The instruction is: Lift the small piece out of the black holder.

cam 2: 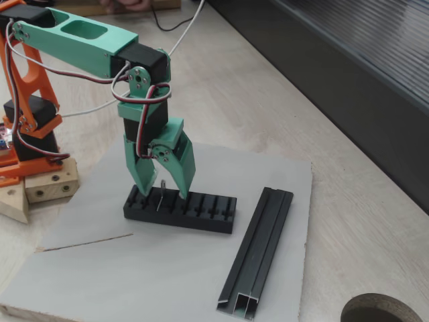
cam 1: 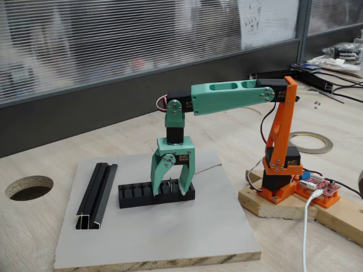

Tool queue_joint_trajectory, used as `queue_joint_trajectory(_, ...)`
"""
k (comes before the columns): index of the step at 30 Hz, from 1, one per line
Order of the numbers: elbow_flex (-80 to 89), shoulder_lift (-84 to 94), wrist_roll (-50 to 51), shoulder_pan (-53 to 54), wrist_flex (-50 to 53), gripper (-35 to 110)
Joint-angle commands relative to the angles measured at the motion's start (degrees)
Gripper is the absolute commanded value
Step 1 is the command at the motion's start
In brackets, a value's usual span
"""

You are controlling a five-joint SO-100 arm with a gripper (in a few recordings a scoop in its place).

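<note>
Fixed view: grey board [cam 1: 187, 232] on wooden table [cam 1: 34, 226]

Holder [cam 1: 156, 194] sits mid-frame on the board [cam 1: 170, 238], rail [cam 1: 97, 195] to its left, gripper [cam 1: 172, 184] straddling its right end.

A fixed view looks level-high across the bench [cam 1: 45, 238] toward the window blinds [cam 1: 113, 39], arm base at right. Another fixed view stands nearer and higher on the opposite side, looking down, base at left. Both share the grey board [cam 1: 170, 232], the holder and the rail.
</note>
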Motion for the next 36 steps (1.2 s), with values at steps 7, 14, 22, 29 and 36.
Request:
queue_joint_trajectory(7, 0.09, 1.32, 1.05, -0.79, 0.0, 48)
queue_joint_trajectory(14, 0.09, 2.2, 0.97, -0.79, -0.09, 31)
queue_joint_trajectory(22, 0.09, 2.37, 0.88, -0.88, -0.09, 21)
queue_joint_trajectory(29, -0.7, 2.46, 0.88, -3.6, -0.09, 21)
queue_joint_trajectory(36, -5.01, 1.41, 0.88, -4.39, -0.09, 21)
